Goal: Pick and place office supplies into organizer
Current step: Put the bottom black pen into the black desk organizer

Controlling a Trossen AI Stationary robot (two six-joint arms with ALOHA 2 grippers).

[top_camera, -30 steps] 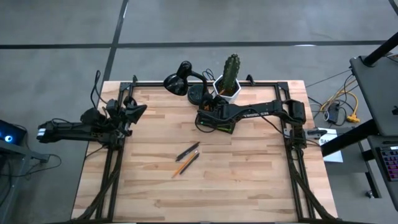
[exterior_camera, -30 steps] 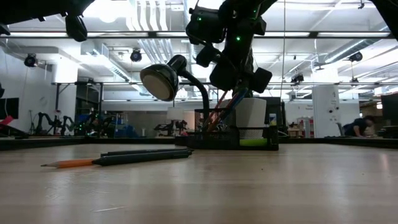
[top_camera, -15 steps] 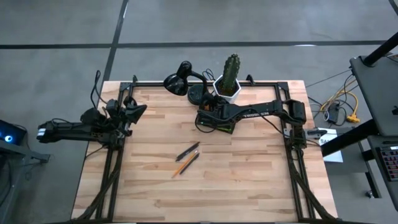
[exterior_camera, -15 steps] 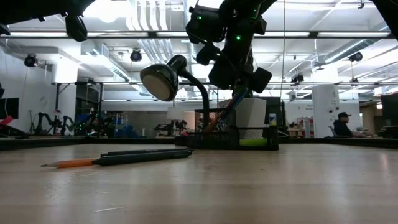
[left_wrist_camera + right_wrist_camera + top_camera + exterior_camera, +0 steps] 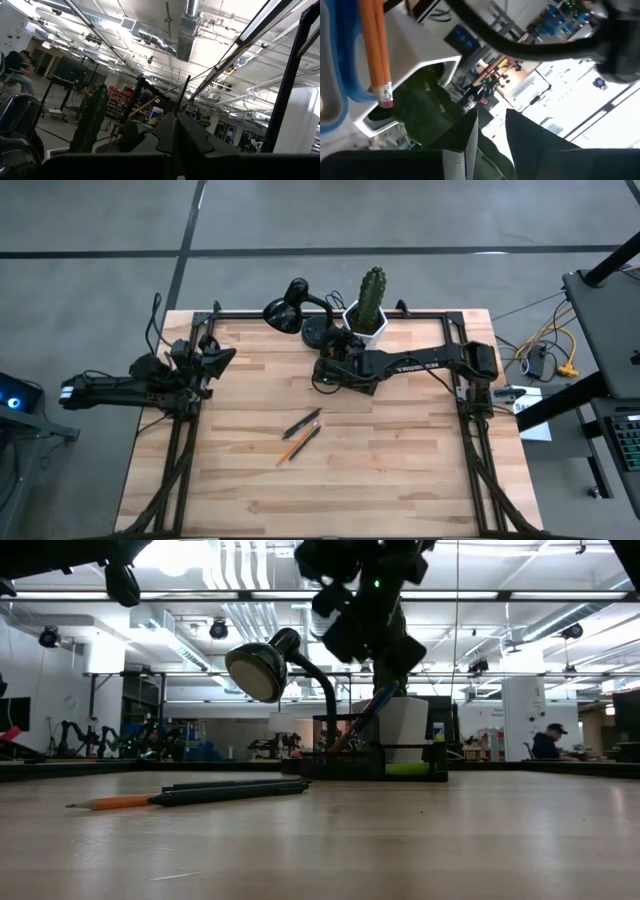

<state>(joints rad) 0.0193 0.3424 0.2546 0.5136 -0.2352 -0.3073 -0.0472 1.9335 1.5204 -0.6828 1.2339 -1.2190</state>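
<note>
Dark organizer (image 5: 352, 378) at the tabletop's (image 5: 400, 460) far edge beside cactus pot (image 5: 368, 323) and lamp (image 5: 290, 310), your right gripper (image 5: 326, 372) above it, jaws narrowly parted, empty, pencils (image 5: 300, 435) lying mid-tabletop, your left gripper (image 5: 222, 358) parked left, jaws closed.

- I see the dark organizer (image 5: 365, 762) standing at the bench's far side, pencils upright inside.
- An orange pencil (image 5: 298, 443) and dark pen (image 5: 301, 423) lie mid-bench, side by side.

A pale wooden table (image 5: 400, 470) carries a black desk lamp (image 5: 290, 310), a potted cactus (image 5: 370, 305), the dark organizer (image 5: 385, 762) — and, mid-table, loose pencils (image 5: 300, 432).
</note>
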